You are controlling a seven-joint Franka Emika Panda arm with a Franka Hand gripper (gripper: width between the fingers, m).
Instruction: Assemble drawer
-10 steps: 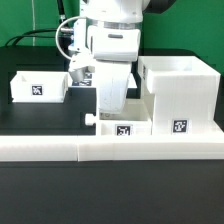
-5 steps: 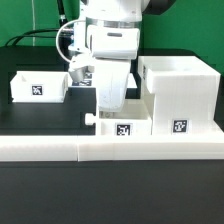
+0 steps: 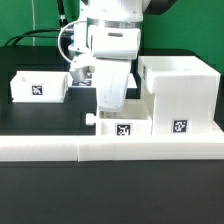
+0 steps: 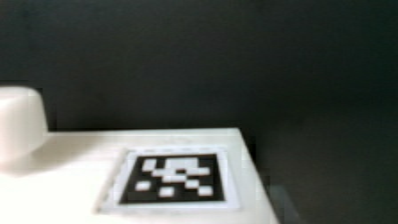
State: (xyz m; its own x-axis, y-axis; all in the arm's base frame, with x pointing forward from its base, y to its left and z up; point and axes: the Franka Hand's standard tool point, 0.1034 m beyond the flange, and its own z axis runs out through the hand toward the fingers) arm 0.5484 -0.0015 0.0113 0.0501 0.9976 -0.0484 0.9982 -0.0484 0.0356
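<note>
Exterior view: the pincer (image 3: pixel 110 108) hangs low, directly over the near tray (image 3: pixel 128 128) on the bench (image 3: pixel 45 120). I cannot tell how wide it is parted, but it most likely grips something. The tray's knob (image 3: pixel 90 118) points to the exterior view's left and its other end faces the casing (image 3: pixel 180 95) just beside it, so insertion likely runs rightward. The second tray (image 3: pixel 38 87) sits well apart.

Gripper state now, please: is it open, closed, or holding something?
Gripper: most likely holding something; how wide it is parted cannot be told. It is low over the small tray beside the casing, and neither view shows its fingers.
</note>
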